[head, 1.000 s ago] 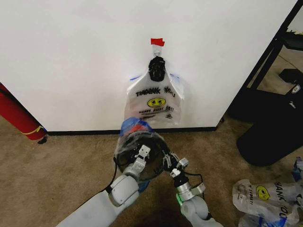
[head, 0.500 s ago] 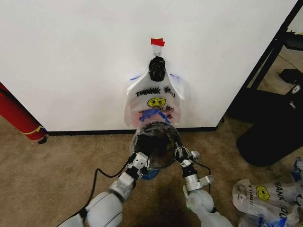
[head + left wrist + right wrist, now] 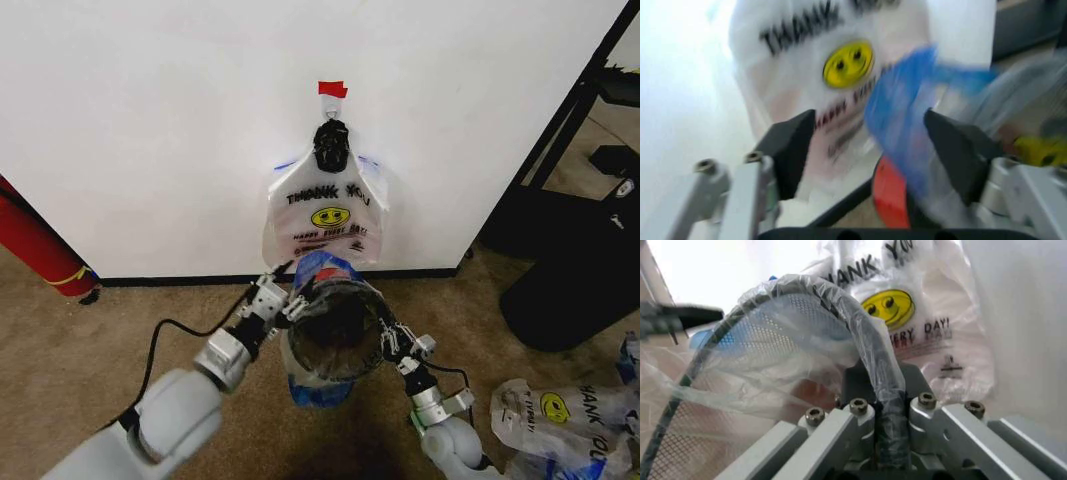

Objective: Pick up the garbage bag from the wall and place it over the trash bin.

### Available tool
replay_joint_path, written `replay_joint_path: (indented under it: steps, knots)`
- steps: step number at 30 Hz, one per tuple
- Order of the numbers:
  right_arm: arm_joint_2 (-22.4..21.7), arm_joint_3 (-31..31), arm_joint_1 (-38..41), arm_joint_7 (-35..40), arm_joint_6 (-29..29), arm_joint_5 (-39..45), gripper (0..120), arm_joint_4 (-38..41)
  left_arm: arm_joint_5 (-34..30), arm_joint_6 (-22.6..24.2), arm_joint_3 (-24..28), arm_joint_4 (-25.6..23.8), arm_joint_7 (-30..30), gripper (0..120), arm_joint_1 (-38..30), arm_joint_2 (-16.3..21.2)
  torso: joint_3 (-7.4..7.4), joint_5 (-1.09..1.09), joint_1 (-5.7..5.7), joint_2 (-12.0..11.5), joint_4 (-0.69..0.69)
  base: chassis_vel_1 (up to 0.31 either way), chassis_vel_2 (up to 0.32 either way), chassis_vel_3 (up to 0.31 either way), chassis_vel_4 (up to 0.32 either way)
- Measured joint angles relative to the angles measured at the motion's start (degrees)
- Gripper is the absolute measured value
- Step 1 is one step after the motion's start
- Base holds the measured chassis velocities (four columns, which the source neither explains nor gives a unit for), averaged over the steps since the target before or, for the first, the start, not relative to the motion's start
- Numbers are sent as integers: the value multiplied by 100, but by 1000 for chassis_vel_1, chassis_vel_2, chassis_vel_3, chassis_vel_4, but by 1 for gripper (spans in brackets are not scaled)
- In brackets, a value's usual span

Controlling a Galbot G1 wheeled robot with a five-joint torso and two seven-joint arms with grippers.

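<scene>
Fingers of the right gripper (image 3: 877,450) are clamped together on the wire rim of the bin (image 3: 335,330), pinching the plastic film draped over that rim. Across the bin's mouth, the left gripper (image 3: 280,297) sits at the far-left rim with its jaws spread apart, blue bag trim lying loose between them in the wrist view. The bin stands on the carpet (image 3: 100,350) just in front of the wall (image 3: 150,120). Directly beyond and above it, a bag (image 3: 325,215) hangs from the hook (image 3: 331,145), long axis vertical. By my judgement, the left gripper is nearer that hanging bag.
</scene>
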Motion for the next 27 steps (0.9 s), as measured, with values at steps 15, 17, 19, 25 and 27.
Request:
replay_joint_path:
  steps: [15, 17, 19, 25, 27]
  knots:
    - [29, 67, -68, -53, 154, -318, 1, 123, 143, 32, -94, -53, -127, 100, 141, 90, 0, 0, 0, 0, 1, 0, 0, 0, 0]
    - [31, 87, -55, -53, 177, -392, 1, 118, 138, 32, -122, -111, -137, 100, 149, 104, 0, 0, 0, 0, 0, 0, 0, 0, 0]
    - [33, 101, -43, -53, 201, -440, 1, 107, 153, 32, -131, -132, -135, 100, 152, 134, 0, 1, 0, 0, 1, 0, 0, 0, 0]
    - [23, 112, -63, -126, 204, -443, 1, 169, 322, 29, -107, 176, -133, 100, 64, 111, 0, 0, 0, 0, 1, 0, 0, 0, 0]
    - [-5, 126, -87, -173, 204, -430, 1, 212, 384, 9, -105, 364, -159, 100, -4, 80, 0, 0, 0, 0, 0, 0, 0, 0, 0]
